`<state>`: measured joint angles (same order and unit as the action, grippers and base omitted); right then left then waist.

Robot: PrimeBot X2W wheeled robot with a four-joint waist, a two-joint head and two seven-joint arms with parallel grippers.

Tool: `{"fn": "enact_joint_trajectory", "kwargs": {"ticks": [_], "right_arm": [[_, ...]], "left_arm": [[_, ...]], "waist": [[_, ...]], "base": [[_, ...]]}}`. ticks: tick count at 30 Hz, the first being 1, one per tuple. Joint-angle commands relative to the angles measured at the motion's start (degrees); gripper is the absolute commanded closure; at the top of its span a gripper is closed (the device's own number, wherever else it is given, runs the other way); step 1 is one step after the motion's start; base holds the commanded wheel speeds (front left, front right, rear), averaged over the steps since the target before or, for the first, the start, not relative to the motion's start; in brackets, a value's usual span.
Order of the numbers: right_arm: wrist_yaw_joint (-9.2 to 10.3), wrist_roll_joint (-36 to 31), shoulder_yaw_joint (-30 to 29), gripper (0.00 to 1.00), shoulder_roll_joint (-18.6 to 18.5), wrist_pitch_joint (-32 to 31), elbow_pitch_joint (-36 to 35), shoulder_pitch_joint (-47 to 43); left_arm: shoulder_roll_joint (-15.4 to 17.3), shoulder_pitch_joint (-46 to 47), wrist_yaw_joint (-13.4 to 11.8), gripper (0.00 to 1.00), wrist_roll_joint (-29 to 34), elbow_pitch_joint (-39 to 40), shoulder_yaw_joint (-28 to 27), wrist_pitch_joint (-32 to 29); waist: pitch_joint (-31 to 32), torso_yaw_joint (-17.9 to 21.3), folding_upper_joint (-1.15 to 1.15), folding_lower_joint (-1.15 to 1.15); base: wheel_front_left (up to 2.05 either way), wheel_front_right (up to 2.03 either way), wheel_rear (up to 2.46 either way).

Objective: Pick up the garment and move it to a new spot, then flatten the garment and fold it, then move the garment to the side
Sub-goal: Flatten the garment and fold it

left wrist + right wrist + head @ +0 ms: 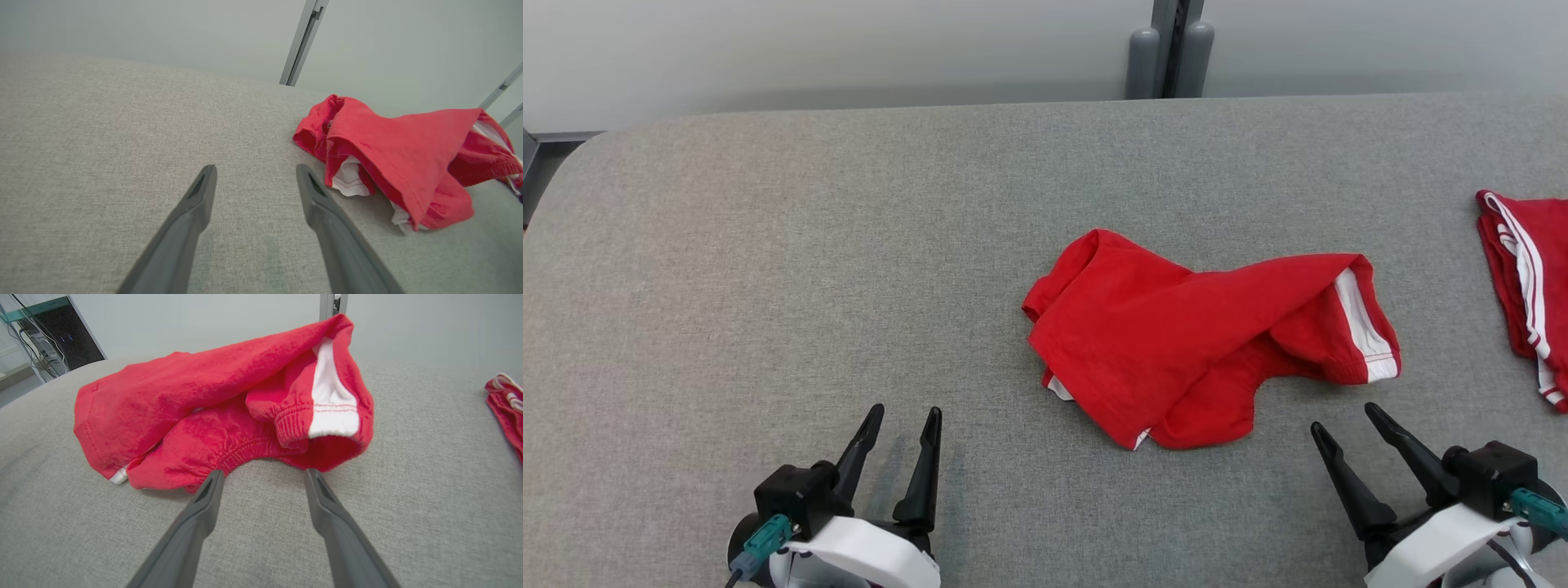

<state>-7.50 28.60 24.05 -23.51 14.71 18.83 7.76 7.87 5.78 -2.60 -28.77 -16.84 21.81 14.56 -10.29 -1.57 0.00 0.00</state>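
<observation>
While crumpled on table, garment near right pincer; left pincer apart; both wide.

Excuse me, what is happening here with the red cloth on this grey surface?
A two-armed robot is about to handle a crumpled red garment lying on a grey fabric-covered table. Nothing is held yet. The left gripper and the right gripper are both open and low over the table, and the right one is nearer to the garment, just short of its edge. A second red garment with white stripes lies apart at the robot's far right.
</observation>
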Motion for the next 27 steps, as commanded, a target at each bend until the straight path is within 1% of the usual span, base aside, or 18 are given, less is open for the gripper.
{"fn": "enact_joint_trajectory", "kwargs": {"ticks": [1,4,6,9,11,12,13,15,16,17,21,24,27], "right_arm": [[0.01,0.63,-0.75,0.0,0.43,0.21,-0.39,0.08],[0.01,1.12,-2.15,0.0,2.03,0.33,0.32,1.66],[0.01,1.47,-3.8,0.0,3.17,0.4,2.14,2.79],[0.0,1.22,-3.34,0.0,4.99,0.47,4.85,5.67],[0.0,1.67,-2.51,0.0,5.47,0.47,6.58,7.36],[0.0,1.76,-2.13,0.12,5.73,0.49,7.3,8.24],[0.01,1.84,-1.75,0.38,6.04,0.51,7.9,8.96],[0.0,1.7,-0.88,0.73,6.41,0.55,8.72,10.31],[0.0,1.7,-0.34,0.96,6.48,0.55,8.74,10.87],[0.0,1.61,0.17,1.0,6.38,0.57,8.37,11.24],[0.0,3.13,4.3,1.0,4.27,0.58,4.44,11.02],[0.0,5.6,7.37,1.0,0.62,-0.84,-0.8,9.55],[0.01,8.09,7.52,1.0,-4.74,-3.58,-6.51,7.7]], "left_arm": [[0.38,-0.45,-0.25,0.0,-0.26,0.25,-0.1,-0.1],[0.48,-0.56,-0.34,0.0,-0.39,0.44,0.0,-0.19],[0.57,-0.58,-0.47,0.0,-0.43,0.51,0.05,-0.15],[0.64,-0.35,-0.56,0.0,-0.51,0.69,0.21,-0.26],[0.75,-0.06,-0.5,0.0,-0.59,0.66,0.26,-0.27],[0.73,0.06,-0.57,0.0,-0.62,0.69,0.28,-0.28],[0.72,0.13,-0.65,0.0,-0.64,0.7,0.28,-0.28],[0.84,0.14,-0.66,0.0,-0.69,0.68,0.2,-0.25],[0.86,0.13,-0.74,0.0,-0.74,0.67,0.13,-0.24],[0.89,0.08,-0.83,0.0,-0.84,0.65,0.06,-0.21],[1.0,-0.41,-1.2,0.0,-1.17,0.83,-0.25,-0.11],[1.07,-0.8,-1.39,0.0,-1.22,0.98,-0.49,0.01],[1.23,-0.93,-1.45,0.0,-1.45,1.11,-0.8,0.03]], "waist": [[0.12,-0.15,0.0,0.0],[0.19,-0.32,0.0,0.0],[0.12,-0.43,0.0,0.0],[-0.11,-0.64,0.0,0.0],[-0.24,-0.85,0.0,0.0],[-0.29,-0.94,0.0,0.0],[-0.32,-0.98,0.0,0.0],[-0.35,-0.95,0.0,0.0],[-0.35,-0.88,0.0,0.0],[-0.32,-0.77,0.0,0.0],[-0.07,0.25,0.0,0.0],[0.05,1.38,0.0,0.0],[0.03,2.58,0.0,0.0]], "base": [[0.0,0.0,0.0],[0.0,0.0,0.0],[0.0,0.0,0.0],[0.0,0.0,0.0],[0.0,0.0,0.0],[0.0,0.0,0.0],[0.0,0.0,0.0],[0.0,0.0,0.0],[0.0,0.0,0.0],[0.0,0.0,0.0],[0.0,0.0,0.0],[0.0,0.0,0.0],[0.0,0.0,0.0]]}}
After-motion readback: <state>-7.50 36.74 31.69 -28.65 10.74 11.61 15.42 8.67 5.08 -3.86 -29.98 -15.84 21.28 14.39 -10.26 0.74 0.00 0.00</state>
